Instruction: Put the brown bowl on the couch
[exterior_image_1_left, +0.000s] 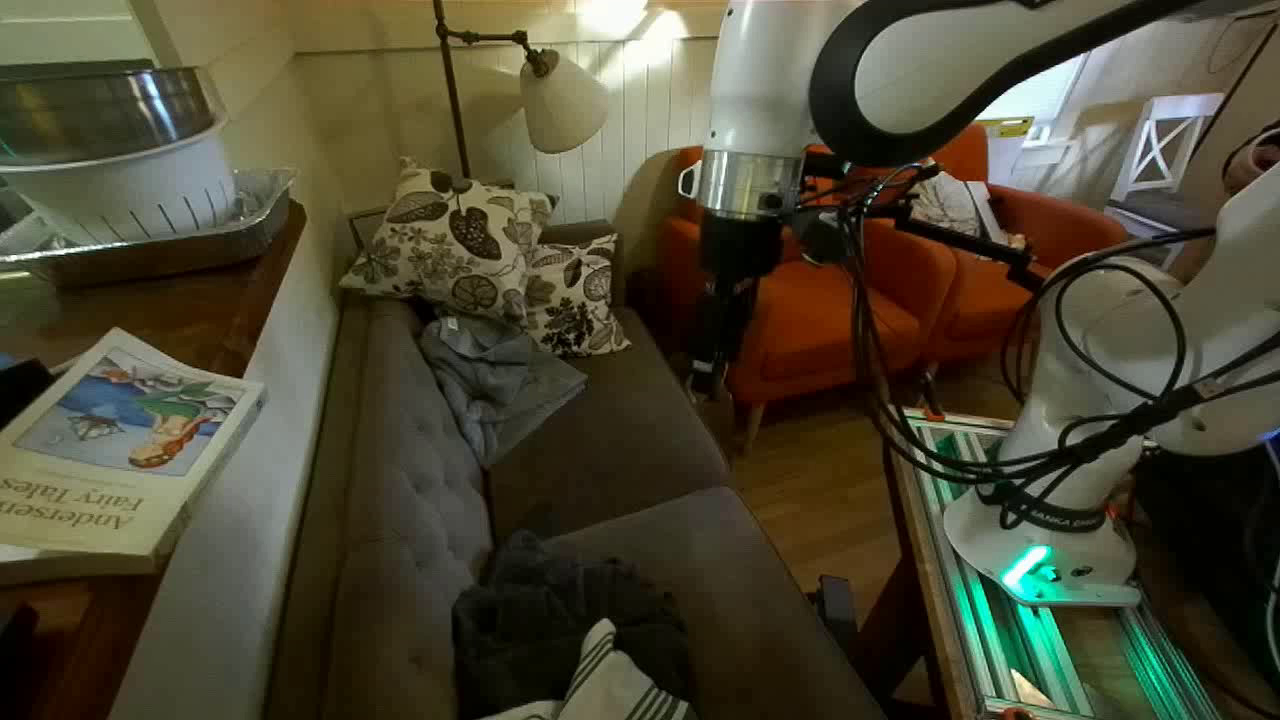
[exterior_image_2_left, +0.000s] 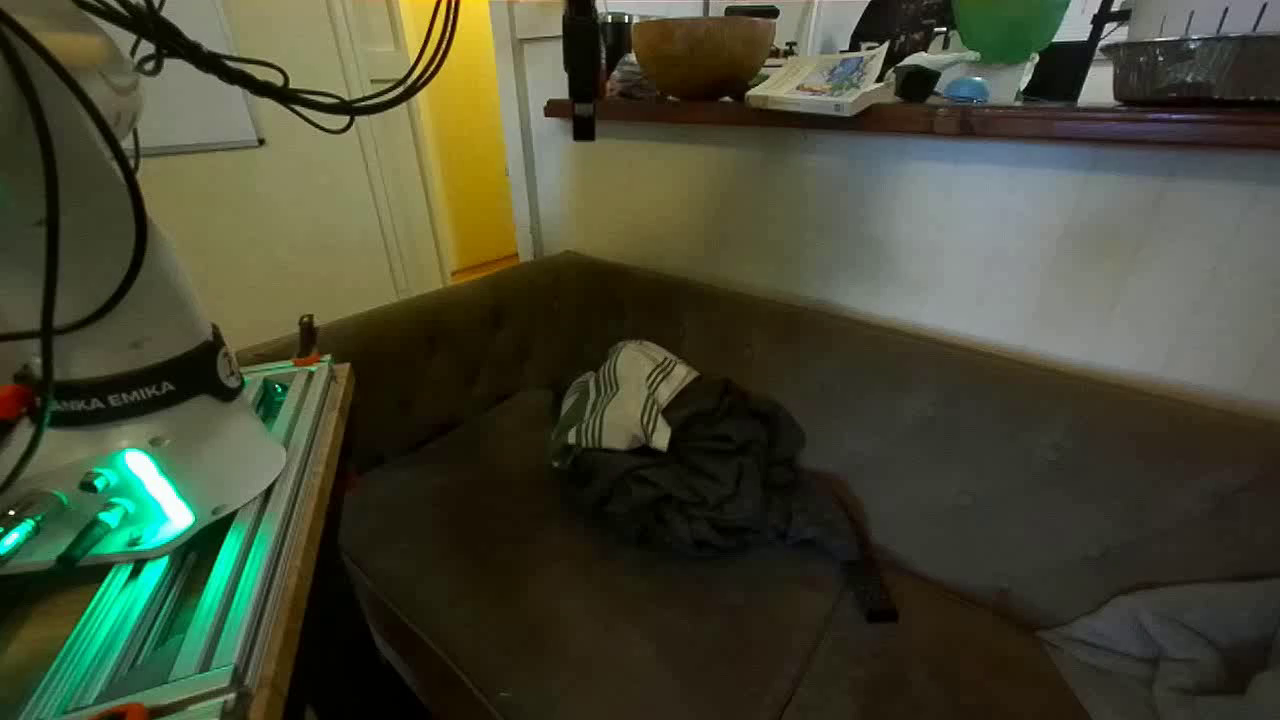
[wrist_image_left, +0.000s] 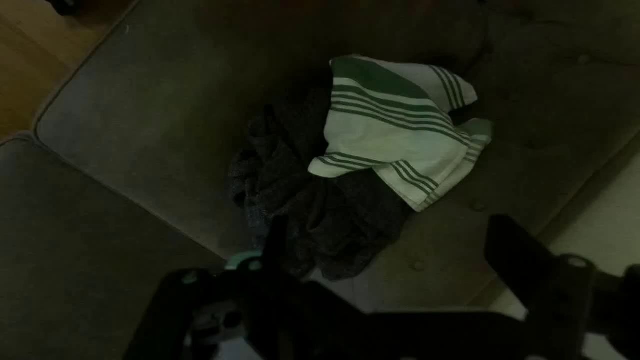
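Note:
The brown bowl (exterior_image_2_left: 703, 58) sits upright on a wooden ledge behind the couch in an exterior view; it does not show in the wrist view. The dark grey-brown couch (exterior_image_1_left: 720, 590) runs below the ledge and also shows in an exterior view (exterior_image_2_left: 600, 630) and the wrist view (wrist_image_left: 165, 115). My gripper (exterior_image_1_left: 708, 378) hangs pointing down above the couch side. In an exterior view the gripper (exterior_image_2_left: 583, 125) appears just left of the bowl, apart from it in the picture. In the wrist view the gripper's fingers (wrist_image_left: 390, 237) are wide apart with nothing held between them.
A dark blanket (exterior_image_2_left: 690, 490) and a striped cloth (wrist_image_left: 395, 125) lie heaped on the couch. Patterned pillows (exterior_image_1_left: 460, 240) and a grey cloth (exterior_image_1_left: 500, 390) lie at its far end. A book (exterior_image_2_left: 820, 82) and green bowl (exterior_image_2_left: 1005, 30) share the ledge. Orange armchairs (exterior_image_1_left: 830, 310) stand opposite.

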